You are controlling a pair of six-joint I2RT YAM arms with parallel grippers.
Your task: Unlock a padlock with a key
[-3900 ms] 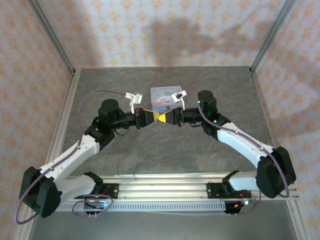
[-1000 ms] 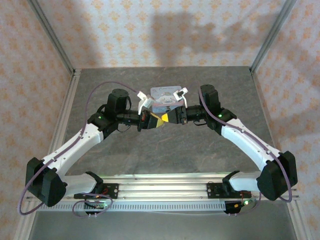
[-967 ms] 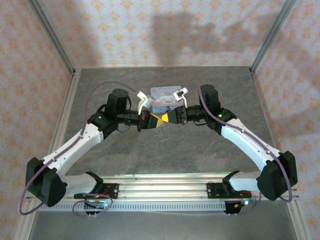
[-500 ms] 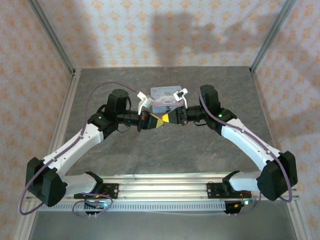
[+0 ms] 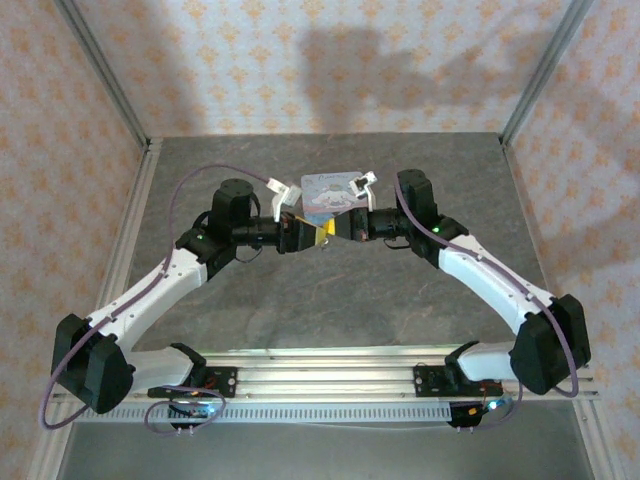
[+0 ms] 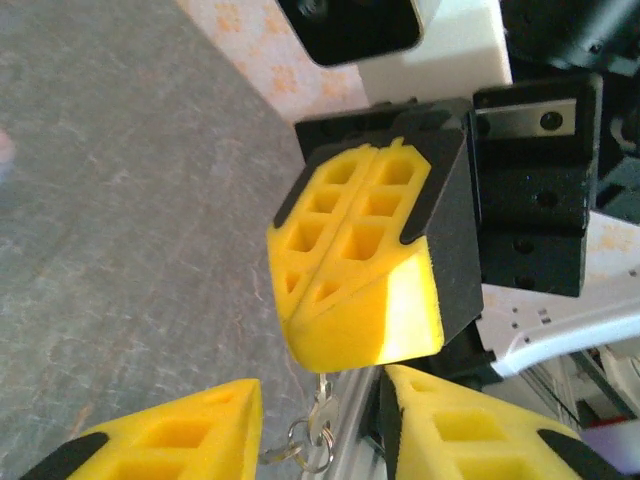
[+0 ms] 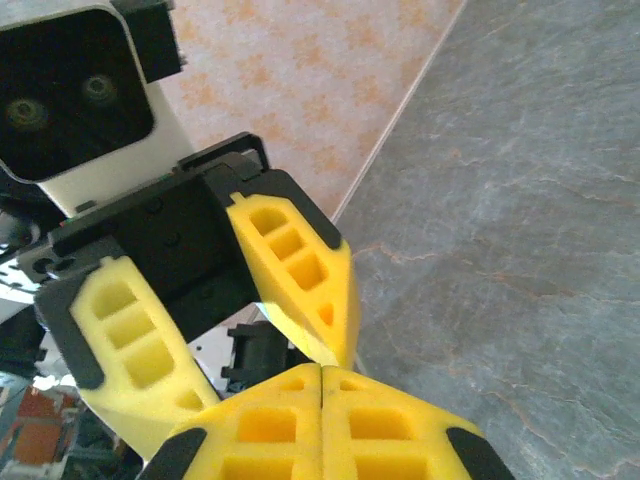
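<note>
Left wrist: left jaws parted, empty; right jaws shut, key ring (image 6: 312, 440) dangling beneath

The table (image 5: 300, 310) has a grey, stone-veined top, bounded by a metal strip along its left edge and upright metal posts at the two far corners. A pale blue-and-pink tin (image 5: 325, 187) sits toward the far edge, about midway between left and right, its near side hidden. A slotted metal rail (image 5: 330, 365) runs along the near edge.
</note>
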